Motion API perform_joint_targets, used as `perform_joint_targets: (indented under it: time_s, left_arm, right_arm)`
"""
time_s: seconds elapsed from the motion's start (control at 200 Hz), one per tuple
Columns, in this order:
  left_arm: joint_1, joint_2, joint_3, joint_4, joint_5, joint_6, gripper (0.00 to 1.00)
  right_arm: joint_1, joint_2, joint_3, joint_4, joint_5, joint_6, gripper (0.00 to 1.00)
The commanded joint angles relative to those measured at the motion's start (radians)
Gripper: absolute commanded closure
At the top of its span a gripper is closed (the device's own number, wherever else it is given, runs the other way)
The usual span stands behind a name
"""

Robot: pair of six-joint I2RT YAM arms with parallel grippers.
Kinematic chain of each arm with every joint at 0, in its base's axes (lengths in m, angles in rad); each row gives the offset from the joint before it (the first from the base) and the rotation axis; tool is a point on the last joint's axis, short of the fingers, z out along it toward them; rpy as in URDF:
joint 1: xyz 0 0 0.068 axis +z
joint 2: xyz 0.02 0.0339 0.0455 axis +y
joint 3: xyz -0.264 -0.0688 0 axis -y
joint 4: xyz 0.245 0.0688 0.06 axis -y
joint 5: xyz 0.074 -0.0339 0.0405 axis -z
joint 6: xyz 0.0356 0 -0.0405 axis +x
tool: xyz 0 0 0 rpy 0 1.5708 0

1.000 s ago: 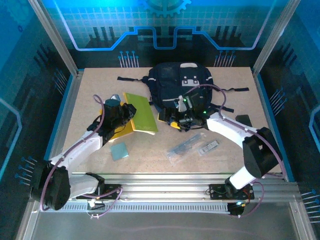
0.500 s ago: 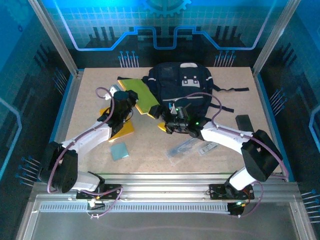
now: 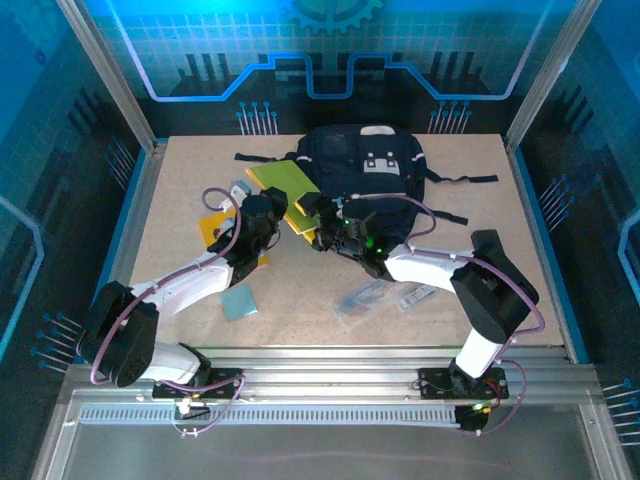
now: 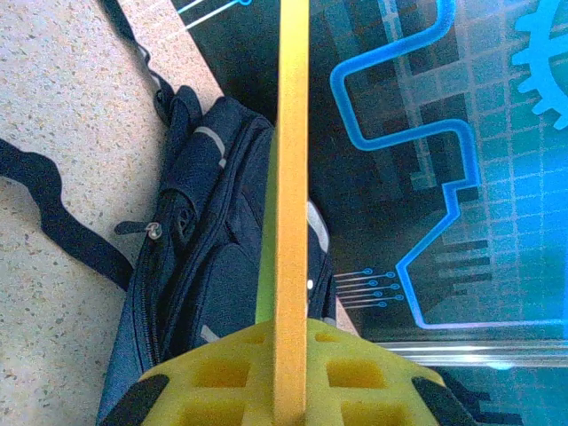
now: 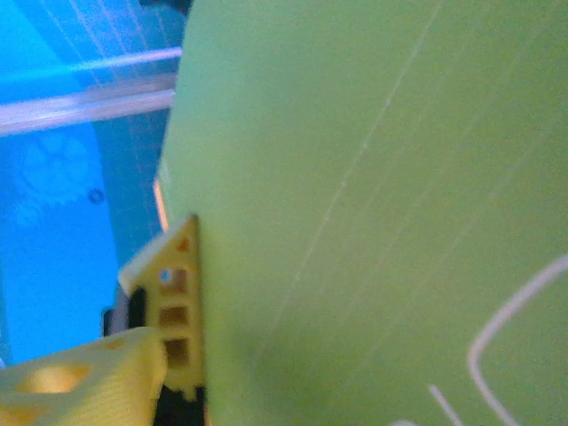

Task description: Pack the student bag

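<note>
On the speckled tabletop (image 3: 300, 325) inside blue-lit walls (image 3: 450, 40), left gripper (image 4: 290, 355) clamps green folder (image 3: 275, 180); right gripper (image 3: 325, 222) unclear.

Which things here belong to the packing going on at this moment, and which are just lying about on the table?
In the job:
student bag; green book, clamped in the left gripper, with the right gripper at its cover.

Lying about:
yellow pad beneath the left arm; pale teal card; clear packet; small grey strip.
</note>
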State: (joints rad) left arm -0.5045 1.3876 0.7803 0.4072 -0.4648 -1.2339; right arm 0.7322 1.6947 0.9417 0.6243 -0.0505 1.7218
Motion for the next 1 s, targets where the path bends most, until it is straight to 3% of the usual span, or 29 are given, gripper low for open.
perform_joint_targets:
  time_s: [0.0,0.025,0.095,0.135,0.19,0.25,0.315,0.48,0.715,0.995]
  left_arm:
    - [-0.004,-0.024,-0.009,0.05,-0.024,-0.019,1.0]
    - [-0.003,-0.024,-0.008,0.042,-0.023,-0.016,1.0]
    - [-0.003,-0.015,0.004,0.026,-0.013,0.007,1.0]
    - [-0.004,-0.008,0.015,0.014,0.003,0.022,0.98]
    - [-0.002,0.006,0.038,0.012,0.042,0.078,0.75]
    - [-0.002,0.018,0.075,-0.026,0.089,0.129,0.43]
    - [-0.004,0.036,0.119,-0.072,0.145,0.187,0.28]
    - [-0.003,0.124,0.247,-0.153,0.357,0.356,0.25]
    - [-0.008,0.371,0.607,-0.486,0.633,0.703,0.26]
    - [-0.061,0.724,1.107,-0.924,0.702,1.197,0.23]
  right_arm:
    - [0.001,-0.05,-0.016,0.037,0.096,-0.009,0.5]
    - [-0.002,-0.063,-0.022,0.024,0.107,-0.022,0.59]
    - [-0.011,-0.093,-0.032,-0.001,0.132,-0.055,1.0]
    - [-0.023,-0.109,-0.031,-0.036,0.13,-0.071,1.0]
    - [-0.051,-0.131,-0.037,-0.057,0.119,-0.104,1.0]
    - [-0.093,-0.16,-0.049,-0.072,0.099,-0.153,1.0]
    - [-0.159,-0.196,-0.05,-0.132,0.049,-0.225,1.0]
    - [-0.368,-0.332,-0.05,-0.378,-0.06,-0.477,1.0]
    - [-0.718,-0.521,-0.039,-0.741,-0.224,-0.776,1.0]
    - [-1.05,-0.546,-0.013,-0.987,-0.519,-0.98,1.0]
